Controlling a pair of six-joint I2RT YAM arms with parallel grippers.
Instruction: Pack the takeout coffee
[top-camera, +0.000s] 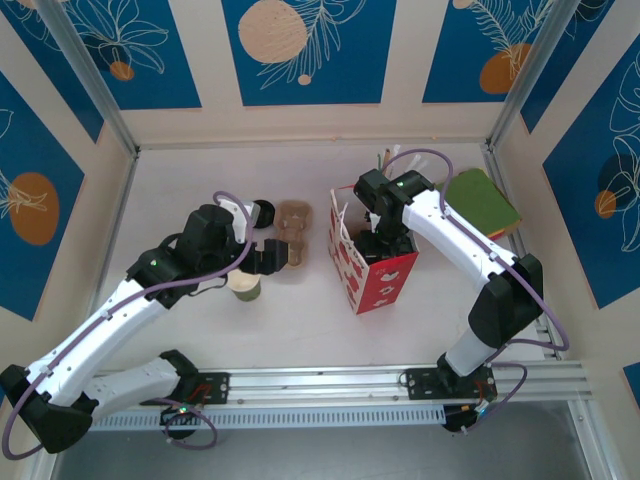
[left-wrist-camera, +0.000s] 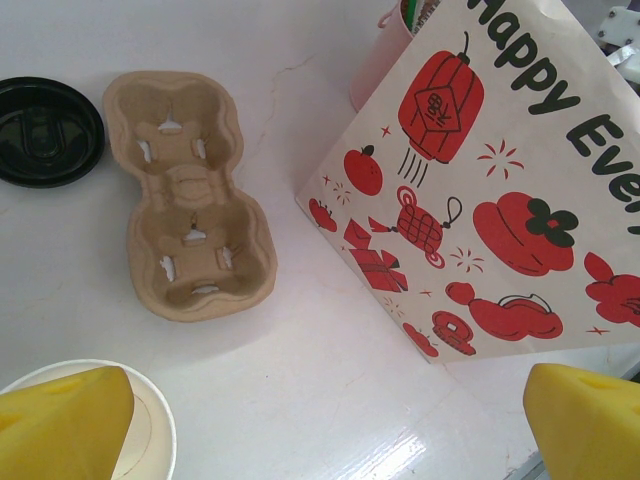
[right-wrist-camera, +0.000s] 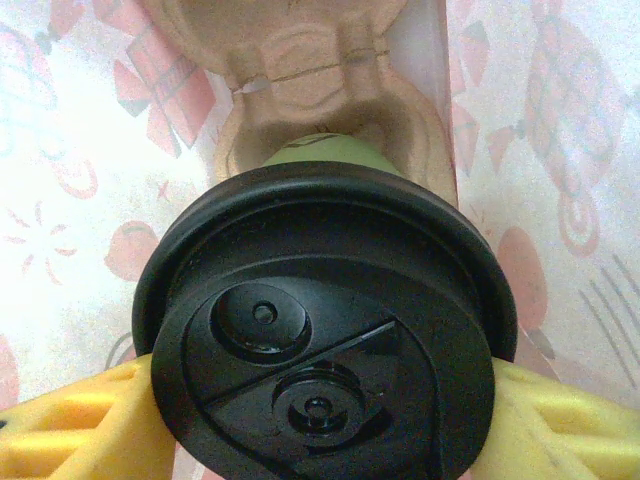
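While my right gripper is clamping the takeout coffee, I am holding it inside the red-and-white bag, above a pulp carrier. My left gripper is hovering, jaws spread wide.

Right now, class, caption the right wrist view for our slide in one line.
Right gripper holds the takeout coffee over a pulp cup carrier inside the printed bag.
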